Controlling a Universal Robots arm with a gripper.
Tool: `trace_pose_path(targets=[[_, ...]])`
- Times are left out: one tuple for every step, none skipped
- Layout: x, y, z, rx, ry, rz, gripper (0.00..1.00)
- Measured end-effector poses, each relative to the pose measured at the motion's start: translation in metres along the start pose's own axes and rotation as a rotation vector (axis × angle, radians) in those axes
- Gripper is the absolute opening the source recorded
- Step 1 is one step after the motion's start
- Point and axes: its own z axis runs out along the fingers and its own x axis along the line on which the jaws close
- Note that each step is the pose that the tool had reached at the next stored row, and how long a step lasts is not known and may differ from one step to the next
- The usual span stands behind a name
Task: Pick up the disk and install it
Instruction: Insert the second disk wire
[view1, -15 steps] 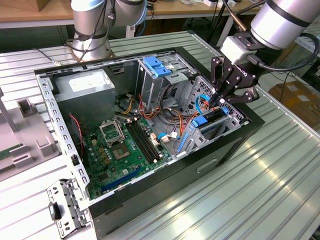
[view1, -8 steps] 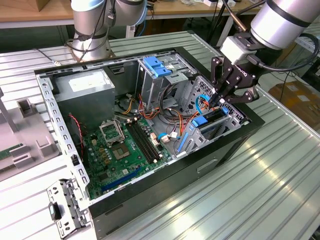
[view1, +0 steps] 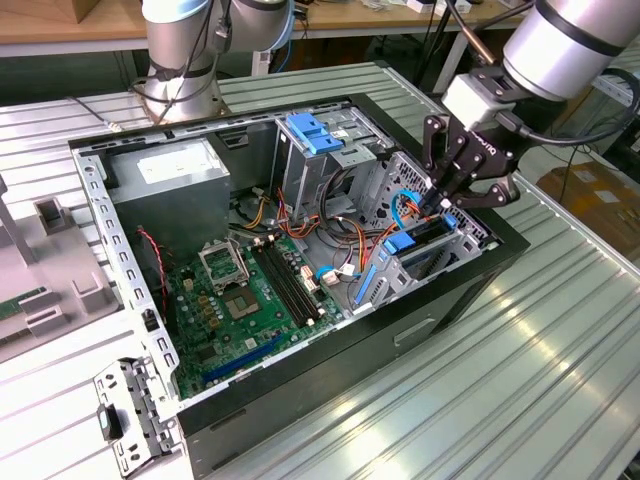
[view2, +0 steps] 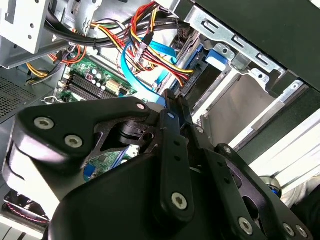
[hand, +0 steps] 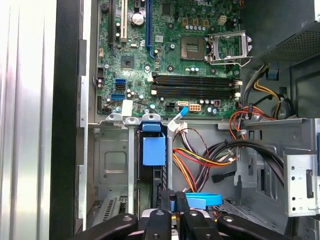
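Note:
The disk (view1: 428, 238) stands on edge inside the metal drive bay at the exterior view's right end of the open computer case, dark between the bay rails. Its blue carrier end (hand: 153, 149) shows in the first wrist view and its blue frame (view2: 218, 55) in the second wrist view. My gripper (view1: 445, 205) hangs right above the disk's far end. The fingers (view2: 171, 107) are closed together with only a thin slit between them, and nothing thick sits in that slit. The fingertips (hand: 172, 197) sit at the disk's upper edge beside a blue flat cable (hand: 205, 200).
Bundles of red, yellow and black wires (hand: 200, 160) crowd the space beside the bay. The green motherboard (view1: 240, 290) lies on the case floor, with the grey power-supply box (view1: 170, 170) at the back. A metal cage with a blue latch (view1: 315, 132) rises nearby. A second arm's base (view1: 180, 60) stands behind the case.

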Motion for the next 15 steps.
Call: trace_pose_path(targets=[[0.0002,0.0,0.0,0.0,0.0,0.0,0.16],[0.0005,0.0,0.0,0.0,-0.0001,0.0,0.16],[0.0008,0.0,-0.0001,0.0,0.0,0.0,0.16],[0.001,0.0,-0.0001,0.0,-0.0002,0.0,0.16],[0.0014,0.0,-0.0001,0.0,0.0,0.0,0.16],[0.0016,0.0,-0.0001,0.0,-0.0001,0.0,0.16],[0.0016,0.0,-0.0001,0.0,0.0,0.0,0.16],[0.0017,0.0,-0.0001,0.0,-0.0001,0.0,0.16],[0.0018,0.0,-0.0001,0.0,-0.0001,0.0,0.16],[0.0019,0.0,-0.0001,0.0,-0.0002,0.0,0.16],[0.0019,0.0,-0.0001,0.0,-0.0001,0.0,0.16],[0.0019,0.0,-0.0001,0.0,-0.0001,0.0,0.16],[0.002,0.0,-0.0001,0.0,0.0,0.0,0.16],[0.002,0.0,-0.0001,0.0,0.0,0.0,0.16],[0.002,0.0,-0.0001,0.0,0.0,0.0,0.16]])
